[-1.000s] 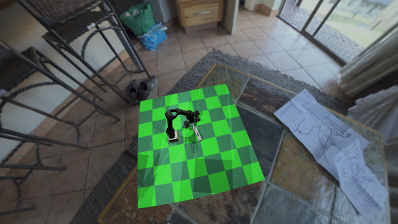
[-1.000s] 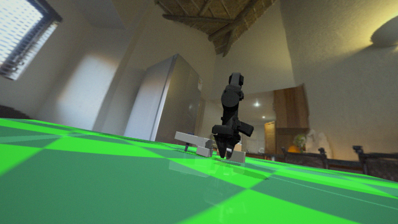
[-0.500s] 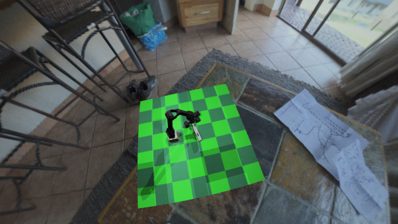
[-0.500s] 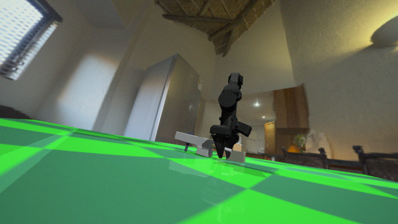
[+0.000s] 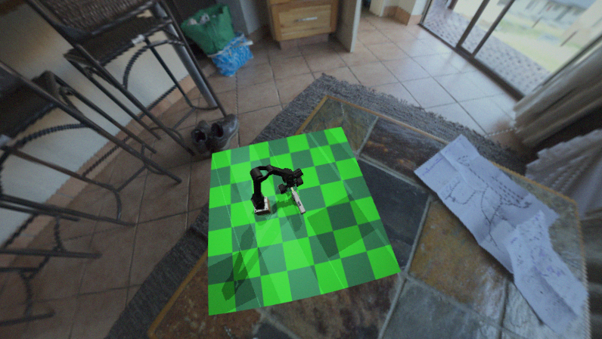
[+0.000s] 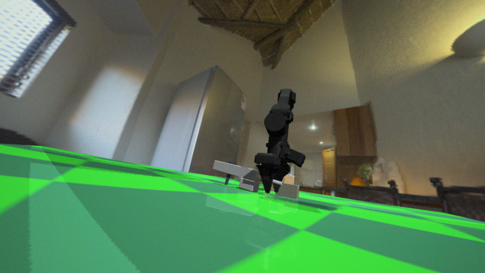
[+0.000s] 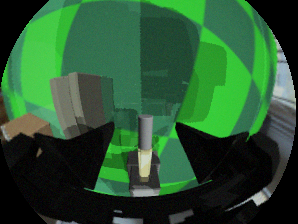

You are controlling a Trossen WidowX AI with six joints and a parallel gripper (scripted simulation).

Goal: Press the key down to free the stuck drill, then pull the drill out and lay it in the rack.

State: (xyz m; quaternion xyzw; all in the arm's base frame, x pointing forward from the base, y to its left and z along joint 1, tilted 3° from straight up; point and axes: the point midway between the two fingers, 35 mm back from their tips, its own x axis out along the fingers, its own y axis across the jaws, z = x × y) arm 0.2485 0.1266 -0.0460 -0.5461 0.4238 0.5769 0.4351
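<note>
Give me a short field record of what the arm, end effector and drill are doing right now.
arm: black six-joint arm on the green checkered mat
end effector: open, holding nothing, fingers pointing down astride the drill
drill: slim grey rod lying between the fingers in the wrist view
fixture: grey blocks beside the end effector
key: not identifiable
rack: cannot tell which grey part it is

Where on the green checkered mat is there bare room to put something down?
The near half of the checkered mat, between the arm base and the mat's front edge, shows bare. It is crowded around the open gripper, which straddles the drill between the grey blocks.
</note>
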